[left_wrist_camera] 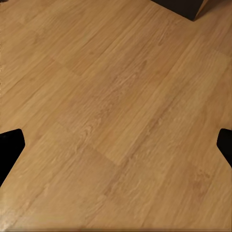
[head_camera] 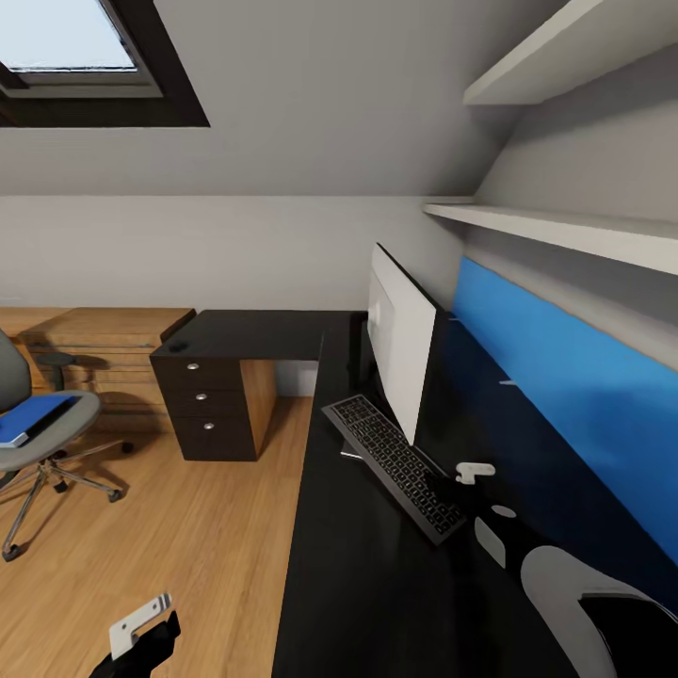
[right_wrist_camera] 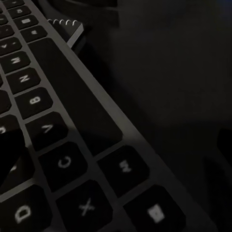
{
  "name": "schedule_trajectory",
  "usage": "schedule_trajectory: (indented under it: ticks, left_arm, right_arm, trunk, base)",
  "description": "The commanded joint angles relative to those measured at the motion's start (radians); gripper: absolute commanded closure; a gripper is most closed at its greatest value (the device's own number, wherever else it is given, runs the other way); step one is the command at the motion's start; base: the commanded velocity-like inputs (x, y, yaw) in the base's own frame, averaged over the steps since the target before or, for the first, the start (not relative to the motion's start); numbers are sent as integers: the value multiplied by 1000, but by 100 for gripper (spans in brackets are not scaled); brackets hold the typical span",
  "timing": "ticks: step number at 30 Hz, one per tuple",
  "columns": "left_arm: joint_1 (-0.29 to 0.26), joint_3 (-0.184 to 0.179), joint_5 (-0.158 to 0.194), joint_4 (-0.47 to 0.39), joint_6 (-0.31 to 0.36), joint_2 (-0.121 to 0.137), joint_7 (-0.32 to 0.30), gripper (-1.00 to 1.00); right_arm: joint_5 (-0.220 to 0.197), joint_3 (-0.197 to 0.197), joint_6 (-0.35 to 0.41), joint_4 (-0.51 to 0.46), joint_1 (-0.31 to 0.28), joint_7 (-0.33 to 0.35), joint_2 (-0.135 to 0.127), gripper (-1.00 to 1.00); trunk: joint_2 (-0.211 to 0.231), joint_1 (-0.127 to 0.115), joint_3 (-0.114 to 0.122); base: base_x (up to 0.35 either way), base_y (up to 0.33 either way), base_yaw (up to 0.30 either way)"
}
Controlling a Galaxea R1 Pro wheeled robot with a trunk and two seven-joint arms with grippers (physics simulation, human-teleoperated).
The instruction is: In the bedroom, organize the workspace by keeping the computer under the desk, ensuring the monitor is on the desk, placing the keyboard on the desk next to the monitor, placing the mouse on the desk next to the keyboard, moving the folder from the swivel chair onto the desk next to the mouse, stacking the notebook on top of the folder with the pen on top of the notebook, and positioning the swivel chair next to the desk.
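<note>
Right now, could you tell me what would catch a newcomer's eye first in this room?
The bright blue back panel along the black-topped desk at right. In front of it stands the white-backed flat monitor, with the slim dark-keyed keyboard beside it. At left, a flat blue folder lies on the grey swivel chair.

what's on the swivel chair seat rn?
The blue folder lies flat on the swivel chair seat, a dark strip along its near edge. Whether anything sits under the folder can't be seen; it covers that spot.

Floor (left_wrist_camera: 116,116): light wood planks, visible grain, satin sheen; worktop (head_camera: 377,584): smooth black, slightly glossy; keyboard (head_camera: 395,463): grey metal-look frame, matt dark keys; swivel chair (head_camera: 52,428): grey cloth seat, metal base.
</note>
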Motion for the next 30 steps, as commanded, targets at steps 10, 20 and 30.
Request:
schedule_trajectory:
  ticks: [10, 20, 30]
  left_arm:
    - [0, -1, 5, 2, 3, 1, 5, -100]
    - [0, -1, 6, 2, 3, 0, 5, -100]
    - [-1, -1, 6, 3, 5, -1, 5, -100]
  right_arm:
    - [-6, 21, 5, 15, 0, 6, 6, -100]
    - [-6, 20, 6, 15, 0, 6, 8, -100]
    - [-6, 20, 6, 15, 0, 6, 8, -100]
  trunk:
    - [0, 0, -1]
    - [0, 0, -1]
    - [0, 0, -1]
  base:
    - [-162, 0, 0]
    - [-129, 21, 0]
    - [-79, 18, 0]
